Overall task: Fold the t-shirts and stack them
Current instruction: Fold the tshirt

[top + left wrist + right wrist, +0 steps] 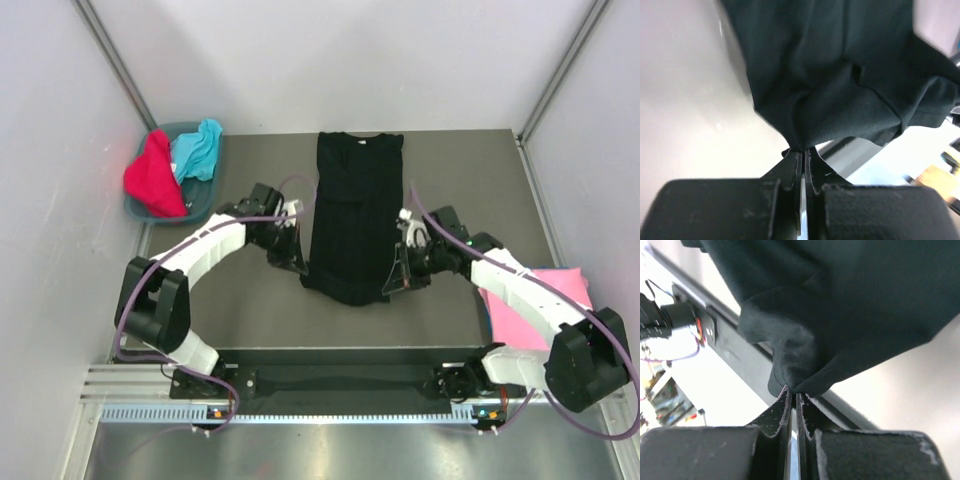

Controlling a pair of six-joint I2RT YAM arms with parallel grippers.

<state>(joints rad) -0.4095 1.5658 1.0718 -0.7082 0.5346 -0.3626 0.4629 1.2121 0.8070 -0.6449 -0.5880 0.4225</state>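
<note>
Black tee [355, 200], right of basket [205, 207]: soft, limp, light, prone to sag. Left gripper [299, 264] and right gripper [391, 281] jaws pinch its near hem corners, judged the best hold.

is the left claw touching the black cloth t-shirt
Touching. The left wrist view shows the left claw shut on a pinched fold of the black cloth t-shirt, with the fabric bunching right at its tips.

Both arms bent inward; left pincer [801, 152] and right pincer [792, 391] each pinched closed on black t-shirt [355, 200].
</note>
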